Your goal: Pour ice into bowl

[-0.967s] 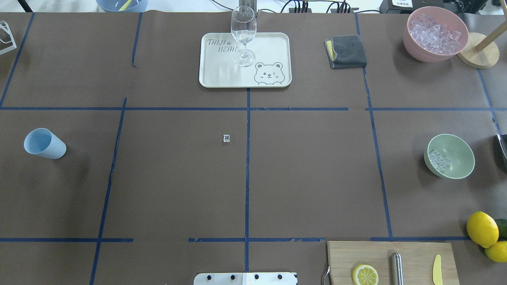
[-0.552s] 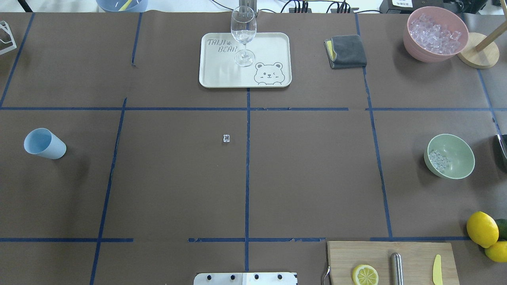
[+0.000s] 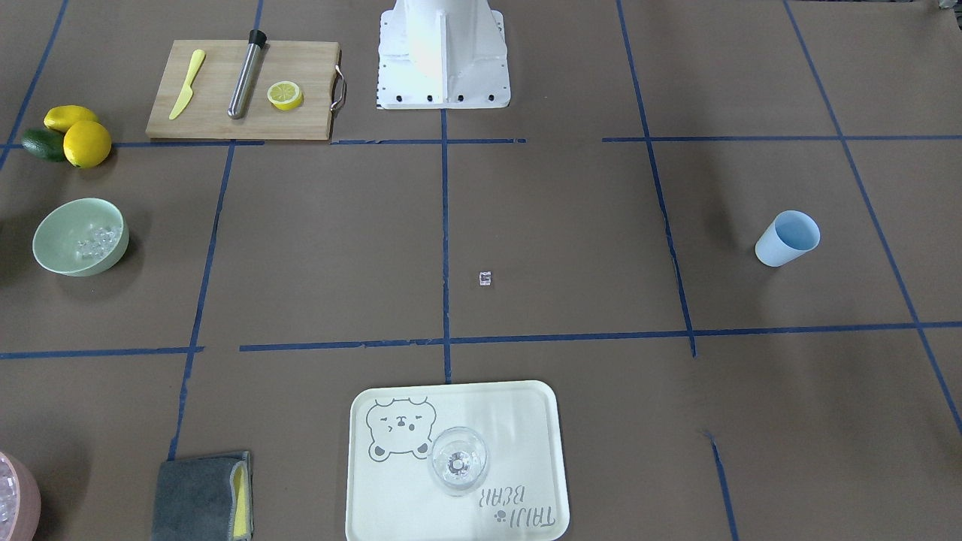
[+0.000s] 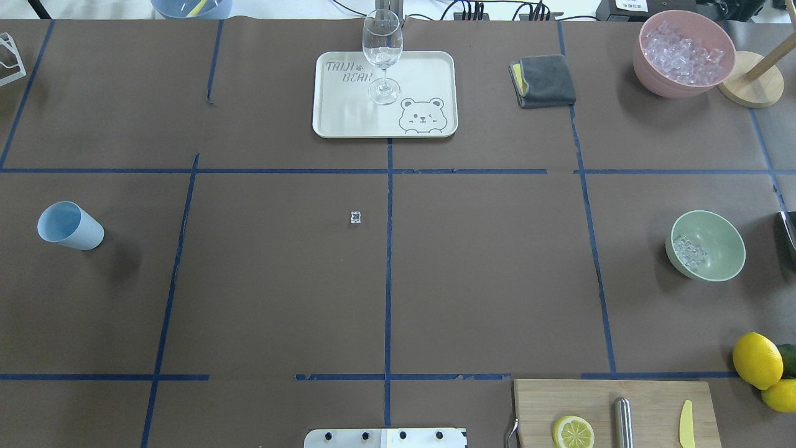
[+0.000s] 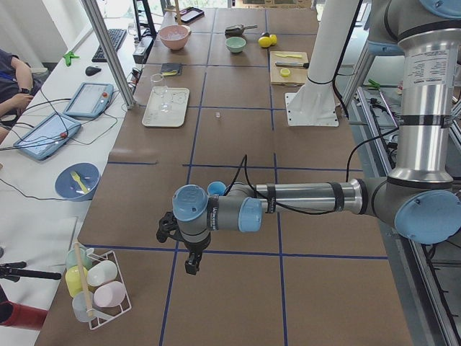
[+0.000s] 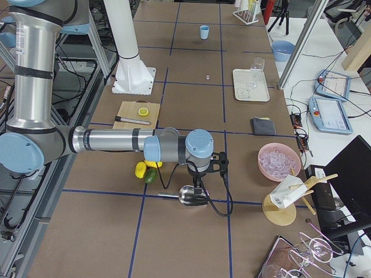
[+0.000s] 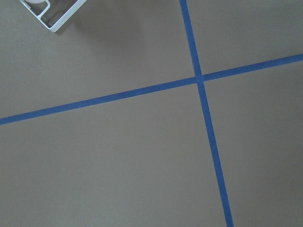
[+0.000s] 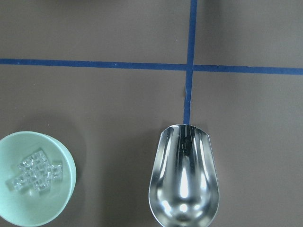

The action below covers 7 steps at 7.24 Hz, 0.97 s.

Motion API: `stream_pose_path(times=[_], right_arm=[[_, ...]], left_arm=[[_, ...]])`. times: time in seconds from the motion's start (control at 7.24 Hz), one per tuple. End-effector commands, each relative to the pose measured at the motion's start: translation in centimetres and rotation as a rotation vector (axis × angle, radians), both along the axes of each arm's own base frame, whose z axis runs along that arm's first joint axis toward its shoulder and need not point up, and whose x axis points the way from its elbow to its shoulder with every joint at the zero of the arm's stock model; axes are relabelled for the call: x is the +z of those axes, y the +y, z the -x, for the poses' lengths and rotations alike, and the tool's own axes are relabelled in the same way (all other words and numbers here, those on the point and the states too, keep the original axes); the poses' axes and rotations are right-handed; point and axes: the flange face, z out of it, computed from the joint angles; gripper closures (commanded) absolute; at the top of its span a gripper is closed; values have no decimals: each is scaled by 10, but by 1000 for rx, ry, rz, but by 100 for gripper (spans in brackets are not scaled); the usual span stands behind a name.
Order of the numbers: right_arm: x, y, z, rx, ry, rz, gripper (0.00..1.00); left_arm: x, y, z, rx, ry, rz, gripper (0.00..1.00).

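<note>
Small clear ice cubes point(image 8: 34, 172) heaped inside round pale mint-green bowl point(image 8: 28, 210), near shiny metal scoop point(image 8: 184, 182) on brown bench point(image 4: 485, 267). Cannot tell how left jaws or right jaws stand.

- In the overhead view the bowl point(image 4: 724, 244) sits at the right edge of the surface point(image 4: 485, 274), mid-height, with the ice point(image 4: 688, 251) heaped in its left part.
- The cup point(image 4: 69, 226) is at the far left, mid-height, well apart from the bowl.
- A lone cube point(image 4: 355, 217) lies near the centre, between them.
- The tray point(image 4: 348, 118) is at top centre with a glass point(image 4: 382, 56) on it. A cloth point(image 4: 547, 79) lies to its right, and a container point(image 4: 659, 87) is in the upper right corner.
- The cutting board point(image 4: 647, 398) is at the lower right, below the bowl, with lemons point(image 4: 757, 359) just right of it.
- In the right wrist view a scoop point(image 8: 184, 179) lies right of the bowl, apart from it.
</note>
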Motion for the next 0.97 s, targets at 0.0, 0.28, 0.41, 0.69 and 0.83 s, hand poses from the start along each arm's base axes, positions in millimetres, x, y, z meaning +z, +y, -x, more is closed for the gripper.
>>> stream_pose_path(times=[0.0, 0.28, 0.41, 0.69, 0.83], right_arm=[[-8, -11, 0, 1, 0, -16, 0], [-3, -40, 0, 2, 0, -12, 0], [0, -43, 1, 0, -1, -9, 0], [-4, -43, 2, 0, -21, -12, 0], [-5, -43, 2, 0, -26, -15, 0]], left_arm=[[-2, -3, 0, -4, 3, 1, 0], [-2, -2, 1, -7, 5, 4, 0], [-3, -2, 3, -12, 5, 2, 0], [-2, -1, 3, -15, 5, 6, 0], [-3, -1, 6, -20, 5, 4, 0]])
